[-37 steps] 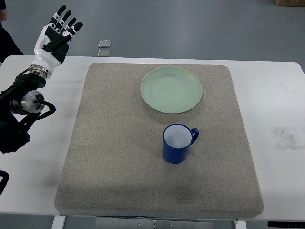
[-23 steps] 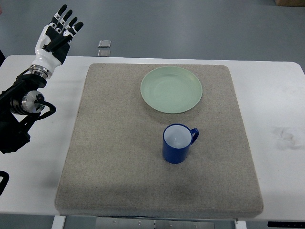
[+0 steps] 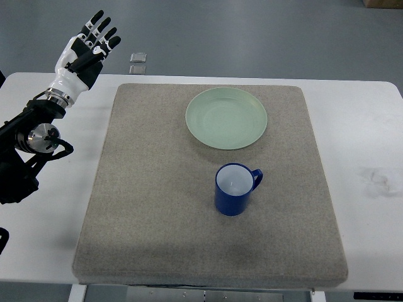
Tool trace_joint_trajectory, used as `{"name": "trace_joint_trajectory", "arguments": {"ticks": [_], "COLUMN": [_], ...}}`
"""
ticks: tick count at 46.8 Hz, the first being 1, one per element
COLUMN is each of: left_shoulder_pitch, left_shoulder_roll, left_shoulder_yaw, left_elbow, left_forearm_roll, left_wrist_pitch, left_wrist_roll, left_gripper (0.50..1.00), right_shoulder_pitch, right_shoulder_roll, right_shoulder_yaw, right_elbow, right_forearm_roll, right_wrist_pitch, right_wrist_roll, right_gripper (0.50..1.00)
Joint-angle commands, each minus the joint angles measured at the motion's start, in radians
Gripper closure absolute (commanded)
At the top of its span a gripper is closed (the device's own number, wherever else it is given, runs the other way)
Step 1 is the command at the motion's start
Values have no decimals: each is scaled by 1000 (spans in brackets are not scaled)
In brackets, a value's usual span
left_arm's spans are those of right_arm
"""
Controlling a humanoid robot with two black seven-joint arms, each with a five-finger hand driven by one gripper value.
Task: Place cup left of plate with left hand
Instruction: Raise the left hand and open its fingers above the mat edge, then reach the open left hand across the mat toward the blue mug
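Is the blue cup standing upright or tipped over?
Upright: the cup sits on the mat with its round opening facing up, inside visible.

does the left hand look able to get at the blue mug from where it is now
Probably yes: the left hand is open, and only bare grey mat lies between it and the blue mug. The green plate sits off that line.
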Motion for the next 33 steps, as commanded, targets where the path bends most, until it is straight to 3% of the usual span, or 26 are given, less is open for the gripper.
{"name": "trace_joint_trajectory", "arguments": {"ticks": [1, 7, 17, 26, 33], "left_shoulder_pitch": [-3, -6, 0, 9, 9], "left_shoulder_roll": [10, 43, 86, 123, 122], "left_shoulder_yaw": [69, 132, 177, 181, 195], "left_elbow": [-16, -42, -114, -171, -177], "left_forearm_roll": [4, 14, 138, 290, 381], "left_wrist_pitch": [-34, -95, -121, -232, -252], "left_wrist_roll": [0, 0, 0, -2, -2], "left_gripper": [506, 506, 506, 506, 506], "right_shoulder_pitch": [0, 0, 0, 0, 0], "right_shoulder_roll": [0, 0, 0, 0, 0], "right_shoulder_yaw": [0, 0, 0, 0, 0], "right_elbow": [0, 0, 0, 0, 0], "right_forearm_roll": [0, 0, 0, 0, 0], "right_wrist_pitch": [0, 0, 0, 0, 0], "right_wrist_roll": [1, 0, 1, 1, 1], "right_gripper": [568, 568, 568, 568, 568]}}
